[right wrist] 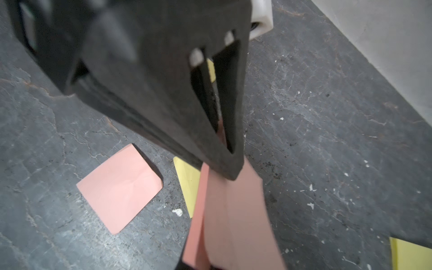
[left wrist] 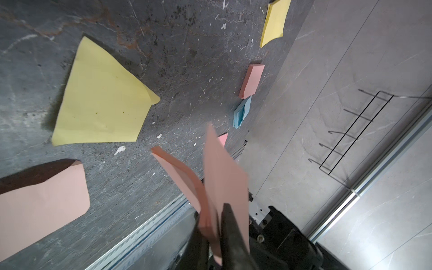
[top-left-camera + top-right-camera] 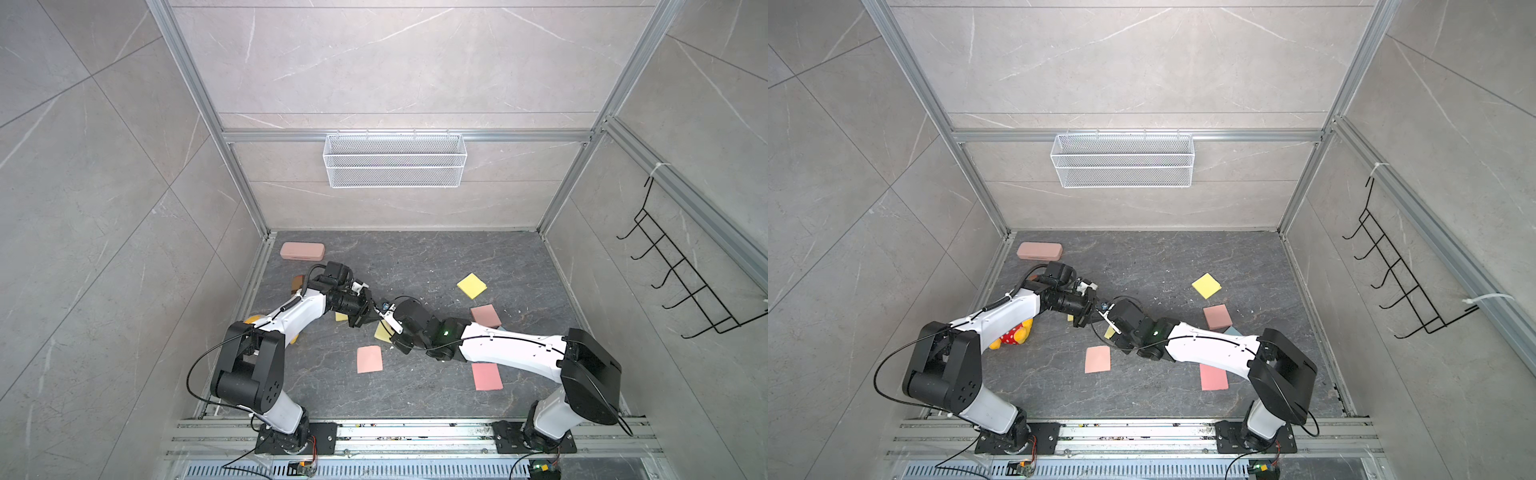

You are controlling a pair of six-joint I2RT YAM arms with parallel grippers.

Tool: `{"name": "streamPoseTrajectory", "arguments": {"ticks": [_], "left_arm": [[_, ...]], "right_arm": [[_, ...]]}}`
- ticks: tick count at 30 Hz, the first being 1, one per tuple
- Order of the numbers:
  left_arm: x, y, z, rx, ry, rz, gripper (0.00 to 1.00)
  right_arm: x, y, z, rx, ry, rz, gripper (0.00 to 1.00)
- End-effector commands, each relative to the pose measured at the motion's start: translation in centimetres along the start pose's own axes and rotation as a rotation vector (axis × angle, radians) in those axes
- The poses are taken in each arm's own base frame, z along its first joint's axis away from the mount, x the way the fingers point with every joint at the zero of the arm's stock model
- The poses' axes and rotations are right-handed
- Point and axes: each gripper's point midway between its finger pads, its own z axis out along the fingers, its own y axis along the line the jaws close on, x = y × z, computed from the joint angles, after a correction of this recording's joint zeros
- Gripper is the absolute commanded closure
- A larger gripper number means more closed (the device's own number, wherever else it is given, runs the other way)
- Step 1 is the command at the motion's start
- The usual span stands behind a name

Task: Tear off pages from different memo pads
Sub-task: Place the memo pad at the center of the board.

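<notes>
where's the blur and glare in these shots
Left wrist view: the pink paper standing up close is motion-smeared, the yellow page lying flat is sharp, and the aluminium rail glares white. Right wrist view: the left pincer sits too near the lens and is soft-edged. Both top views: crisp and evenly lit across the table.

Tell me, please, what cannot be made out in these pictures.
- Blue memo pad: mostly under the right arm in a top view.
- Brown object: mostly behind the left arm; unidentifiable.
- Pink paper in the grip: blurred in the left wrist view, hidden under both arms in both top views; pad or page unclear.
</notes>
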Motion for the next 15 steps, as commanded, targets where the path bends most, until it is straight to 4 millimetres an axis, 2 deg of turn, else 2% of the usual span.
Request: {"name": "streamPoseTrajectory", "arguments": {"ticks": [1,4,6,8,10,12,15], "left_arm": [[1.1,-2.3,-2.2,0.072,0.004,0.060,0.68],[-0.9,-1.6,-5.8,0.034,-0.120,0.069,0.62],[-2.2,0.1,-9.0,-0.090,-0.260,0.069,0.59],[-2.8,0.3,-10.7,-0.128,-0.348,0.097,0.58],[-3.0,0.3,-11.6,-0.152,-0.408,0.126,0.57],[-3.0,0.5,-11.5,-0.139,-0.431,0.126,0.56],[-2.6,0.8,-11.4,-0.128,-0.435,0.119,0.56]], "right_arm": [[0.0,0.9,0.2,-0.138,0.016,0.121,1.00],[-0.7,-0.5,1.7,-0.162,0.060,0.248,1.00],[-1.5,-1.3,3.1,-0.185,0.090,0.334,1.00],[-2.6,-1.6,4.5,-0.234,0.101,0.432,1.00],[-3.9,-1.7,6.2,-0.307,0.126,0.538,1.00],[-4.4,-1.8,8.3,-0.368,0.182,0.628,1.00],[-3.2,-2.4,10.9,-0.403,0.307,0.728,1.00]]}}
